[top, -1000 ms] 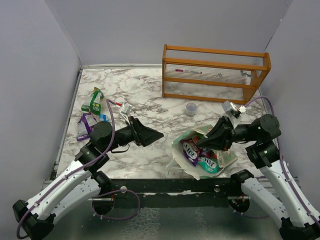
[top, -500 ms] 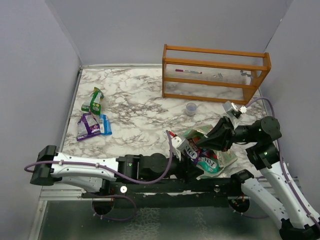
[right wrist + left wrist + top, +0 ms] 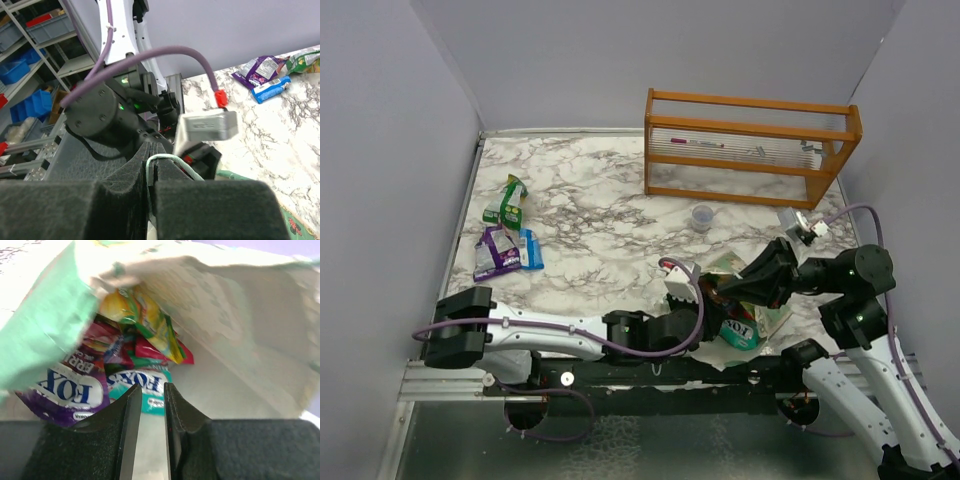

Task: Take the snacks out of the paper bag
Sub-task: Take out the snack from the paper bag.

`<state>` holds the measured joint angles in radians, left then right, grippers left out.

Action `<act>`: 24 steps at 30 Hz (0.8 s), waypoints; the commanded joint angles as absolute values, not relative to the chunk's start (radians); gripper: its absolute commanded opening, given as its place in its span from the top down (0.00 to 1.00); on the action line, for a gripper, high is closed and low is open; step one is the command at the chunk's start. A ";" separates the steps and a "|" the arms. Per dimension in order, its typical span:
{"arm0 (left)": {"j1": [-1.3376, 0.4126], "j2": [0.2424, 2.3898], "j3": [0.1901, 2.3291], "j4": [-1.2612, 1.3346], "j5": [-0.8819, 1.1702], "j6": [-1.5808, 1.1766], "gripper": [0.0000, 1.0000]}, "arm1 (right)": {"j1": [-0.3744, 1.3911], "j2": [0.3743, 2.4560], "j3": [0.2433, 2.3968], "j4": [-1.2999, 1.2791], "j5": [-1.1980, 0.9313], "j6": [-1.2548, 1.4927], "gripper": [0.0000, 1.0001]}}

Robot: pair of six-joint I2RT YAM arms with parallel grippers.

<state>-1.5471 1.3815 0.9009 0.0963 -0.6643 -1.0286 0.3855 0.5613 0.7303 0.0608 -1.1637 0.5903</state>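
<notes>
Left wrist — glossy purple, teal, yellow snacks point(image 3: 70, 390) inside mint paper bag point(image 3: 250, 315), left tool point(image 3: 151, 386) narrowly parted

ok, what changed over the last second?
Left gripper swung from mid-table across into the mouth of the bag. Its jaws narrowed from wide to a slim gap at the teal packet; whether it has a grip is unclear. Right gripper stayed shut on the handle and barely moved. Loose snacks at left, rack and cup unchanged.
</notes>
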 commanded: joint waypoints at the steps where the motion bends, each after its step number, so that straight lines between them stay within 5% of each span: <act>1: -1.500 1.450 0.944 0.086 -0.736 -1.223 0.73 | 0.391 0.534 0.773 0.083 -1.137 0.595 0.98; 5: -1.490 1.538 1.009 0.080 -0.767 -1.252 0.71 | 0.392 0.522 0.778 0.064 -1.132 0.587 0.98; 10: -1.487 1.639 1.118 -0.022 -0.814 -1.330 0.54 | 0.392 0.513 0.781 0.051 -1.129 0.579 0.98; 24: -1.442 1.823 1.299 -0.428 -0.896 -1.738 0.40 | 0.391 0.488 0.814 -0.013 -1.096 0.530 0.98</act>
